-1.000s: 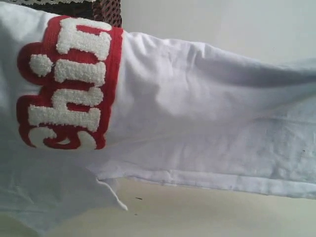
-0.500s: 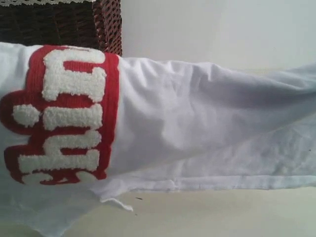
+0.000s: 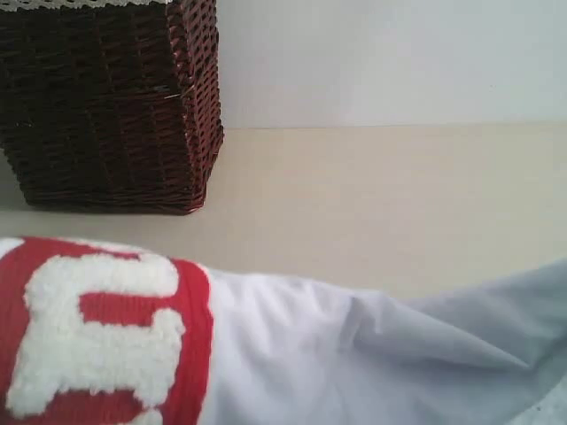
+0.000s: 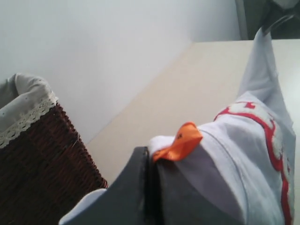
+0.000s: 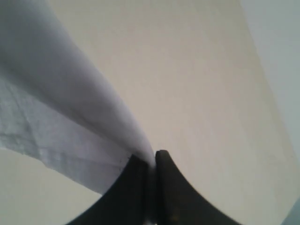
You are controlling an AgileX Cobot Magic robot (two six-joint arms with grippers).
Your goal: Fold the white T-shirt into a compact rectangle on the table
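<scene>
A: Gripping, are they, both of them?

B: Yes. The left gripper (image 4: pixel 151 161) has its dark jaws pressed together on a bunch of the shirt (image 4: pixel 243 154), right at the neck. The orange tag (image 4: pixel 180 140) sticks out just beside the pinch.

A: And the other?

B: The right gripper (image 5: pixel 151 161) is clamped just as tight on a thin white edge. No gap shows between its jaws, only a sliver of cloth.

A: Where does the shirt go from there?

B: From the left jaws it runs away in a taut ridge, print side showing. From the right jaws it fans out into a wide plain sheet with a second layer beneath it.

A: Is it lying on the table (image 3: pixel 381 195)?

B: Where the jaws hold it, it is up off the table. In the exterior view it fills the near edge from left to right. Its lower part is cut off there, so I cannot tell whether it touches the surface.

A: The print?

B: Near left: fuzzy white letters (image 3: pixel 89 363) on red, only partly in frame. To the right of them the cloth is plain with soft creases, and greyer at the near right corner.

A: Anything else about?

B: A dark brown wicker basket (image 3: pixel 106 106) stands on the table at the far left, apart from the shirt, with bare table between. Its pale liner (image 4: pixel 23 108) has a lace edge folded over the rim. A blank pale wall (image 3: pixel 390 53) rises behind the table's far edge.
</scene>
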